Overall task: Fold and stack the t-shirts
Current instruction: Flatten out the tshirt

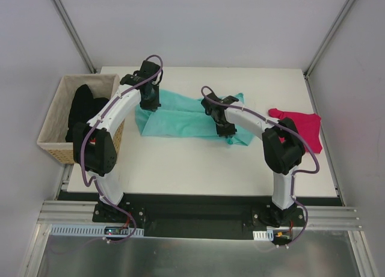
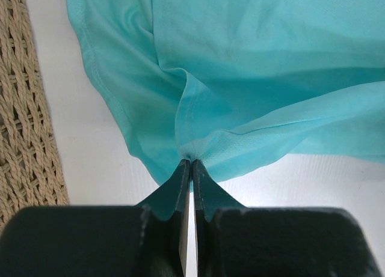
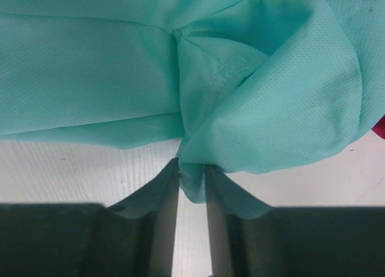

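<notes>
— At mid-table, where's the teal shirt?
— Between the arms. The left gripper pinches its left hem shut, near the basket. The right gripper clamps a bunched fold at its right edge.
— Open room?
— Bare table in front. The pink shirt lies at the right edge.

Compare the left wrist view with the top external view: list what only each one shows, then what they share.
Only the left wrist view: the left gripper shut tight on a puckered fold of the teal t-shirt, with its seams and knit visible.

Only the top external view: the magenta t-shirt crumpled at the table's right side, black cloth piled in the basket, and the right gripper at the teal shirt's near edge.

Both: the teal shirt, the basket beside it, and the white table.
</notes>
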Robot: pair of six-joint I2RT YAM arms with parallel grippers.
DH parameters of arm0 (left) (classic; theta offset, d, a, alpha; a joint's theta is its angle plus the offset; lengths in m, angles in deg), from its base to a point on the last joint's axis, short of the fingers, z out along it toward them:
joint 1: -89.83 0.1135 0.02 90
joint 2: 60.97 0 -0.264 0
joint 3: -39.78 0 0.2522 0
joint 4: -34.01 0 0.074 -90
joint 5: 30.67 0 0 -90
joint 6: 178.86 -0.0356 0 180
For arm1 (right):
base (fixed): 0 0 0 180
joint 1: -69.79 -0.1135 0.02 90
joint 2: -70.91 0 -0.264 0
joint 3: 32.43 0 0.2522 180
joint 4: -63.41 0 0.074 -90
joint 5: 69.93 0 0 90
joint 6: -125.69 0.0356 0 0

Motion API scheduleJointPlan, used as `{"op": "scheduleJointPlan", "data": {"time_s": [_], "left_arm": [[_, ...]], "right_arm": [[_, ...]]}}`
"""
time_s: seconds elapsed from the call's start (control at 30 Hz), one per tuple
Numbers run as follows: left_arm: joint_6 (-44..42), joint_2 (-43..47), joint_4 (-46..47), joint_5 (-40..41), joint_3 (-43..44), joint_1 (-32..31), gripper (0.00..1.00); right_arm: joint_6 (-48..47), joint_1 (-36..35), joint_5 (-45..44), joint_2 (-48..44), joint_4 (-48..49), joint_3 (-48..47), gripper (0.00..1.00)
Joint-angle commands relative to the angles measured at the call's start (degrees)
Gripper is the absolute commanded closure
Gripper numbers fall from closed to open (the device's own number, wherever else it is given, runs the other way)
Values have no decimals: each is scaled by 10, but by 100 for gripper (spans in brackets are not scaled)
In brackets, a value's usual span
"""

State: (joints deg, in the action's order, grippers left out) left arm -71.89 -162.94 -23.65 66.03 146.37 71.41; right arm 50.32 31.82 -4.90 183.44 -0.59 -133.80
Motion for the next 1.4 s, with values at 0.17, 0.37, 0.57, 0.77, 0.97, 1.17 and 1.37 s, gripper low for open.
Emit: {"op": "scheduleJointPlan", "data": {"time_s": [0.17, 0.37, 0.57, 0.77, 0.97, 1.17, 1.37], "left_arm": [[6, 6, 1, 6, 33, -2, 100], [3, -5, 0, 2, 55, -2, 100], [-5, 0, 0, 1, 75, -2, 100], [-19, 22, -4, 23, 109, 3, 100], [-20, 47, -13, 87, 158, 9, 100], [-27, 72, -7, 158, 223, 14, 100], [-52, 96, 34, 205, 279, 14, 100]], "right_arm": [[-3, 8, -19, 1, -28, -8, 99], [-7, 10, -40, -5, -47, -33, 99], [-37, 12, -93, -30, -72, -119, 99], [-81, 35, -162, -62, -84, -219, 99], [-133, 98, -204, -104, -67, -282, 99], [-196, 157, -232, -147, 11, -295, 99], [-255, 191, -227, -185, 138, -294, 99]]}}
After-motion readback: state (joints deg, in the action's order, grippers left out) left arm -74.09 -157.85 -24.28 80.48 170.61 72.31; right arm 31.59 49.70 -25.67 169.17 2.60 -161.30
